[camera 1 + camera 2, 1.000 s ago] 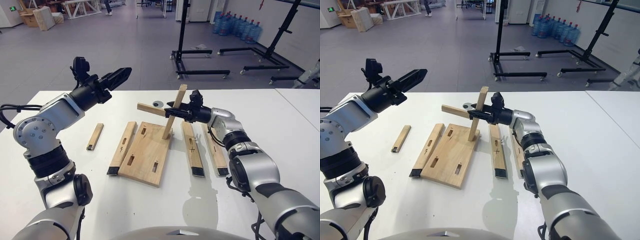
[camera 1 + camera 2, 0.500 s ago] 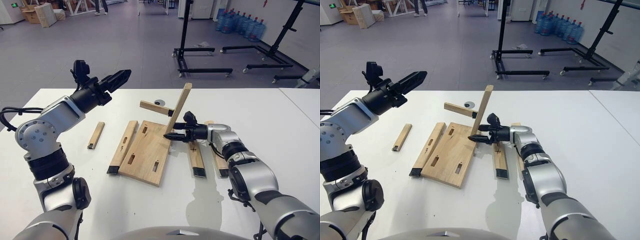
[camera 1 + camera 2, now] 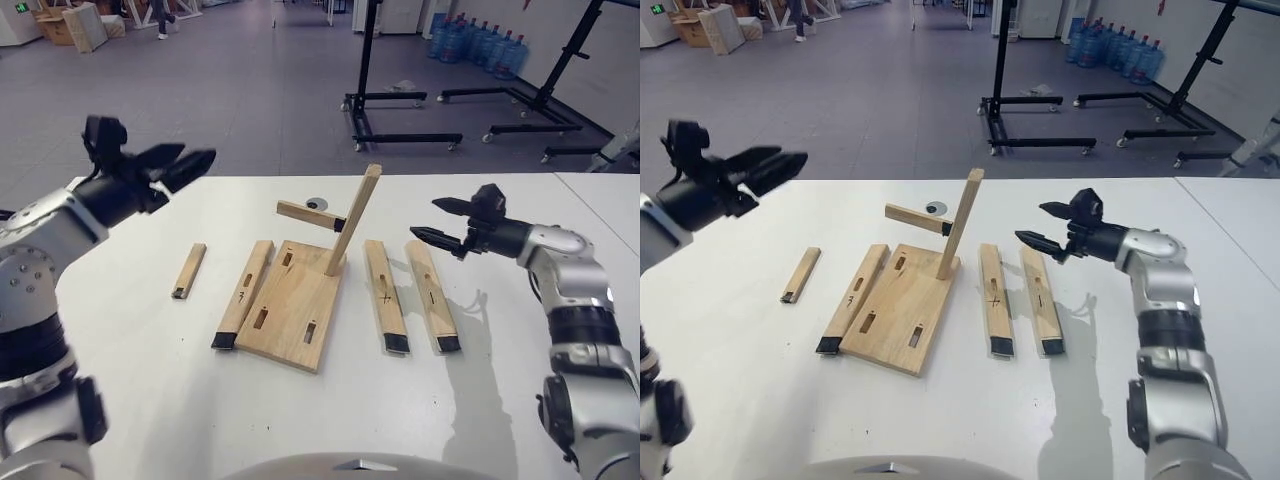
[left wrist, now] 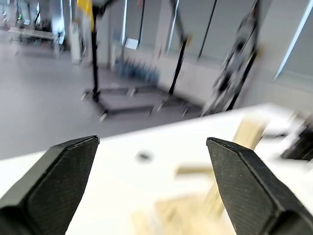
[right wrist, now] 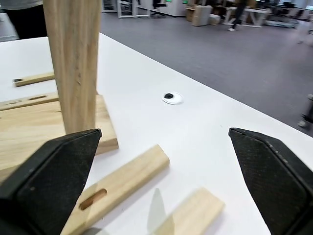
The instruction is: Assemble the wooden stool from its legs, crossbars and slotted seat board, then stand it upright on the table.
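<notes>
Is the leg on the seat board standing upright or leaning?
Leaning: the leg rises from the seat board with its top tilted to the robot's right.

We see silver-grey, rounded shells on the left arm [image 3: 45,225] and right arm [image 3: 568,262], with black bands at the joints. The left gripper [image 3: 195,155] and right gripper [image 3: 424,218] have black, tapered fingers [image 4: 58,181] with finely textured faces.

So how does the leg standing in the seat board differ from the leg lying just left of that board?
The standing leg rises out of the seat board and leans slightly. The lying leg rests flat on the table, along the board's left edge. The standing leg carries a crossbar that sticks out sideways, while the lying leg carries nothing. Both are long pieces of pale wood.
</notes>
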